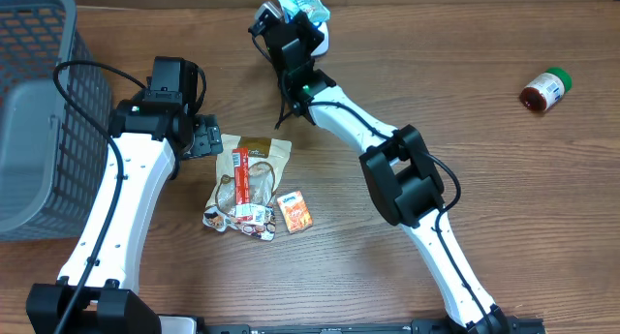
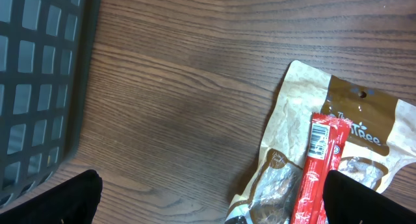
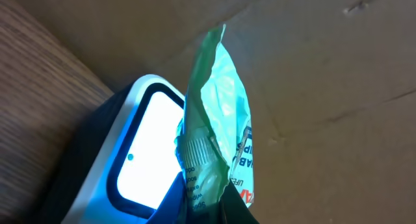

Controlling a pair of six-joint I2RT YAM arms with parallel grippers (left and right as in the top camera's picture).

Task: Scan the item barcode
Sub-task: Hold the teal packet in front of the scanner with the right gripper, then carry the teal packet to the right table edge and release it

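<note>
Farthest left sits the grey basket, just beyond the left claw, which hangs with its jaws spread wide and holds nothing. Directly under and ahead of it lie a brown pouch with a red stick across it, and an orange box just past them. Further right, the right claw is clamped nearly shut on the lower end of a thin green packet. The packet rises straight away from the fingertips, so its long axis runs in line with the claw and its crimped free end points away from it towards the cardboard wall. The lit scanner window is just beside the packet on one side, the two close enough that contact cannot be ruled out. The packet seems turned partly edge-on to the window (striped print shows on the side towards it), so the likely failure is no read: the barcode may be at too steep a slant to the glass, or the crinkled film may glare. Pinched only at one end, the floppy film could also fold or slip if the wrist rolls quickly. Well to the right lies a small bottle, far from either claw.
</note>
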